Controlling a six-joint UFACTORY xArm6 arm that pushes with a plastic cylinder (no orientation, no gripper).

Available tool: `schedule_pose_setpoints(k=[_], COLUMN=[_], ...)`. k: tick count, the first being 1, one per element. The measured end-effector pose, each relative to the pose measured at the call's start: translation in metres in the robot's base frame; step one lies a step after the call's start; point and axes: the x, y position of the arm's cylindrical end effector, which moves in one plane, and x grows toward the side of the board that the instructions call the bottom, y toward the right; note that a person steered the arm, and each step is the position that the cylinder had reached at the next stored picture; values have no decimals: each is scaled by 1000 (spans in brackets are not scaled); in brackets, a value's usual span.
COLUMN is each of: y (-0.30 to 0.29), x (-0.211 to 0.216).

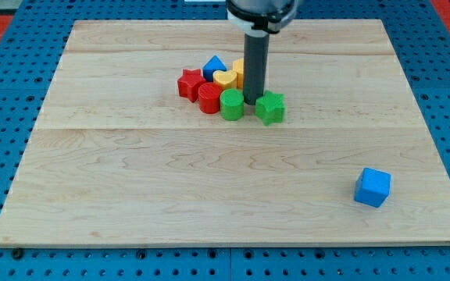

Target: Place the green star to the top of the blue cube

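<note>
The green star (271, 108) lies a little above the board's middle, just right of a cluster of blocks. The blue cube (373, 187) sits alone near the view's bottom right. My tip (251, 102) rests on the board between the green star and a green round block (231, 104), touching or nearly touching the star's left side.
The cluster left of my tip holds a red star (190, 83), a red round block (208, 98), a yellow heart-like block (224, 78), a blue triangular block (214, 65) and a yellow block (239, 72) partly hidden behind the rod. The wooden board (131, 179) ends near the blue cube.
</note>
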Motion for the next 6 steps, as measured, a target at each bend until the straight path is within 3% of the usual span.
schedule_pose_setpoints(k=[1, 3, 4, 6], y=[76, 33, 38, 71], x=[13, 8, 43, 50])
